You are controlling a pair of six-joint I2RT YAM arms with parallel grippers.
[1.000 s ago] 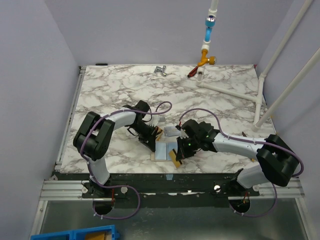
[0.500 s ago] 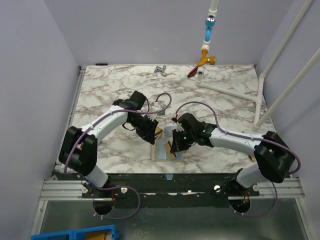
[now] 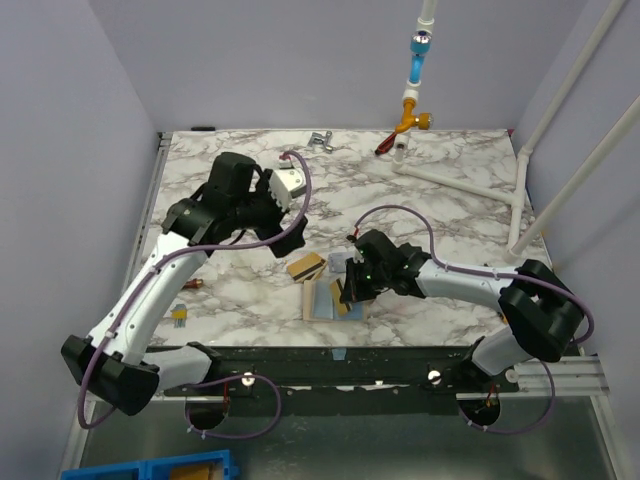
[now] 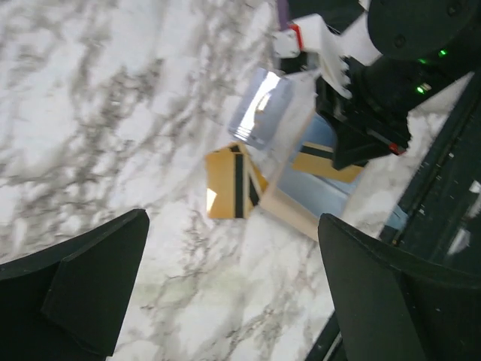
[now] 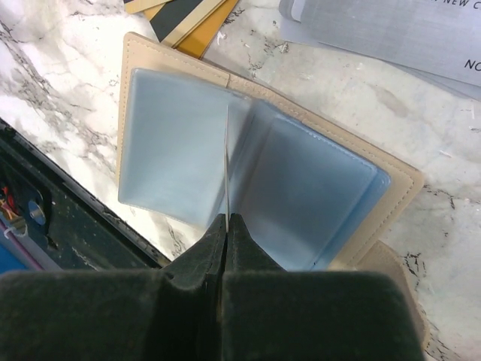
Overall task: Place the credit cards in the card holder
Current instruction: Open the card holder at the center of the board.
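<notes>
Card holder (image 5: 132,64) lies open near the table's front edge: right gripper (image 5: 225,222) pinched tight on 1 gold card (image 4: 331,171) held on edge over its sleeves, left gripper (image 4: 233,295) spread wide, empty, raised well clear of it – 2 more gold cards (image 4: 225,184) and 1 grey-blue card (image 4: 259,109) just beyond its far side.

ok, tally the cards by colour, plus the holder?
Gold-tan cards: 3 in plain view
Pale grey-blue cards: 1
Card holder: 1
Total: 5
</notes>
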